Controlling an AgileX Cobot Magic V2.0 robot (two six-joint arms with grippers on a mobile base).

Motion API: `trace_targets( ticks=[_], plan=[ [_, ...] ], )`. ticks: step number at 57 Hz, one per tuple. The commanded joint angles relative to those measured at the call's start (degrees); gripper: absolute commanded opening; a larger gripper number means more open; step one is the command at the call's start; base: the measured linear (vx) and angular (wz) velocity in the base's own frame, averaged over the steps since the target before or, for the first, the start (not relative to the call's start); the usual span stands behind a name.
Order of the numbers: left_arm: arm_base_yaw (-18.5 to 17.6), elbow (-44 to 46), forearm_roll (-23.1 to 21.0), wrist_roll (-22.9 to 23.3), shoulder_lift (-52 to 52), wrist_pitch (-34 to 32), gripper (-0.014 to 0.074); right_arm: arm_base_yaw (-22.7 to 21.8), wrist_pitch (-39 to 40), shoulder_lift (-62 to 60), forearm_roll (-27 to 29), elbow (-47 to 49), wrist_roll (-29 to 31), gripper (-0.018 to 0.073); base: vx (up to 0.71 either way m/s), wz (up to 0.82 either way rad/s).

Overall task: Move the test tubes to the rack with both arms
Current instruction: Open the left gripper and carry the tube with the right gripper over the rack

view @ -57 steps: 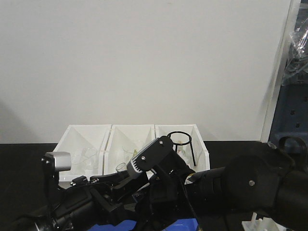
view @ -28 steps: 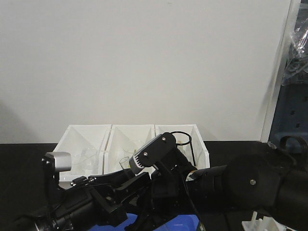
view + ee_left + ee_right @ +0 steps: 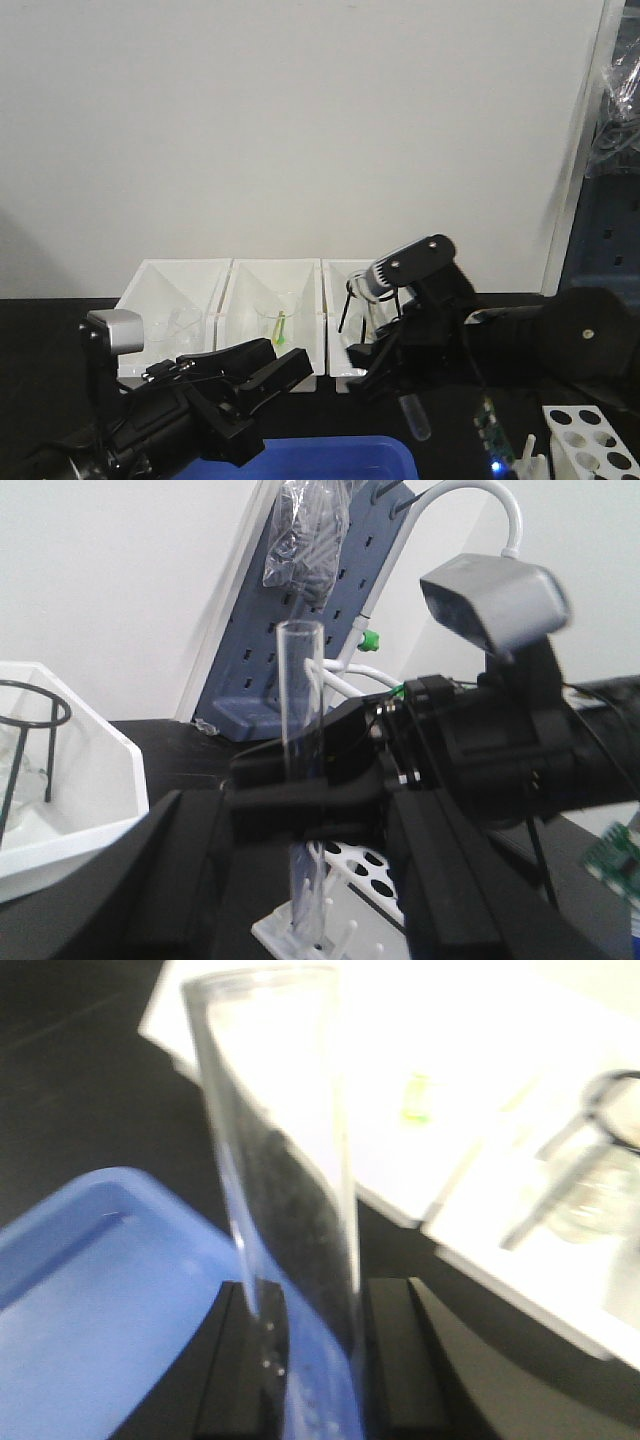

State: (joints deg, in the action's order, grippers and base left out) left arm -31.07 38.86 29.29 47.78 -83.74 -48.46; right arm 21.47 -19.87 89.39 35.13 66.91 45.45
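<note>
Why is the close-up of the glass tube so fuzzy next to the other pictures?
Right wrist view: the test tube fills the frame close to the lens, and the white bins behind it are smeared. Left wrist view: the tube is crisper, the dark foreground soft. Front view: sharper overall, the tube small.

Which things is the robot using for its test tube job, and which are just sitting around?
For the job:
- test tube, pinched in the right gripper
- rack, white with round holes
- left gripper, open

Just lying about:
- white bins
- beakers in the bins
- ring stand, black wire
- blue tray
</note>
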Motion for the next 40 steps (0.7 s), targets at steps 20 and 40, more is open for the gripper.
trace_targets(
  ticks=[20, 40],
  plan=[
    [0.0, 1.7, -4.0, -0.9, 2.0, -4.3, 0.0491, -17.6, 25.4, -25.6, 1.0, -19.4, 0.2, -0.0009, 0.00, 0.00],
    [0.0, 1.7, -4.0, -0.9, 1.8, -4.3, 0.0491, -17.6, 42.7, -27.8, -1.6, -33.8, -9.7, -0.0007, 0.00, 0.00]
  ],
)
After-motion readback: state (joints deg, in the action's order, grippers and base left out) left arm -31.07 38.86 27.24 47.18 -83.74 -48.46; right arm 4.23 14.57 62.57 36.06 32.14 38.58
